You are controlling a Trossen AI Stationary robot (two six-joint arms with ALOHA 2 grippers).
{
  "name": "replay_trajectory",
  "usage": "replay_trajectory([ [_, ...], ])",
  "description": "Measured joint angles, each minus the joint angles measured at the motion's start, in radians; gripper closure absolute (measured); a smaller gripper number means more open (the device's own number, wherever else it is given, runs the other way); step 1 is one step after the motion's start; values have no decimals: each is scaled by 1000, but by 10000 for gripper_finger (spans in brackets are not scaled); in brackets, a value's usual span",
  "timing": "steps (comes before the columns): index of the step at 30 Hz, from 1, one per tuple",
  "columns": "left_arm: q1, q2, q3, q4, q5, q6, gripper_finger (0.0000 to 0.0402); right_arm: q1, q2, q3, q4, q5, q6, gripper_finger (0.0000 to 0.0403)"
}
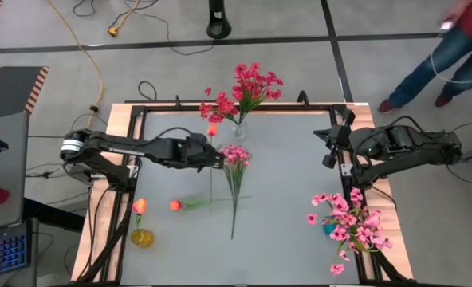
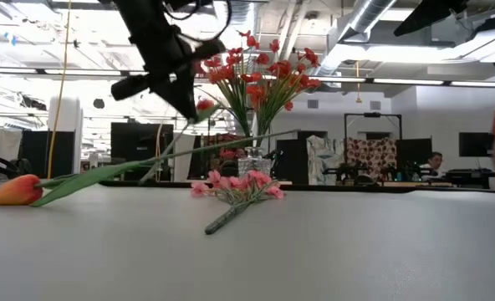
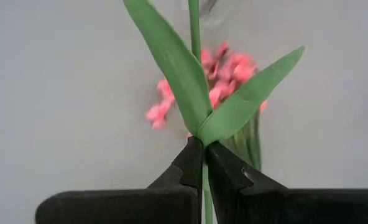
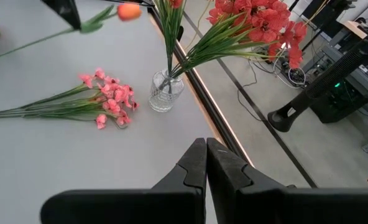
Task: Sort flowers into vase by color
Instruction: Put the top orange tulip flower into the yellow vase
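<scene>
Item: left gripper point(image 3: 202, 163), clamped on an orange tulip stem point(image 3: 194, 25), lifted above the tabletop point(image 1: 284, 239).
Carry step, it seems; you next steer it to the yellow vase point(image 1: 142, 237). Right gripper point(image 4: 206, 163) closed, empty, idle.

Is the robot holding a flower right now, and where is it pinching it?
Yes. The left gripper is shut on the stem of an orange tulip, just below its leaves. The right gripper holds nothing.
</scene>
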Motion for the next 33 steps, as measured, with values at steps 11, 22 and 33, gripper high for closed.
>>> replay_trajectory([
  [11,-32,-202,0,12,-221,276,401,0,0,0,0,0,0,365],
  [22,-37,-406,0,30,-266,528,401,0,0,0,0,0,0,365],
  [33,-126,-601,0,-2,-230,663,401,0,0,0,0,0,0,365],
])
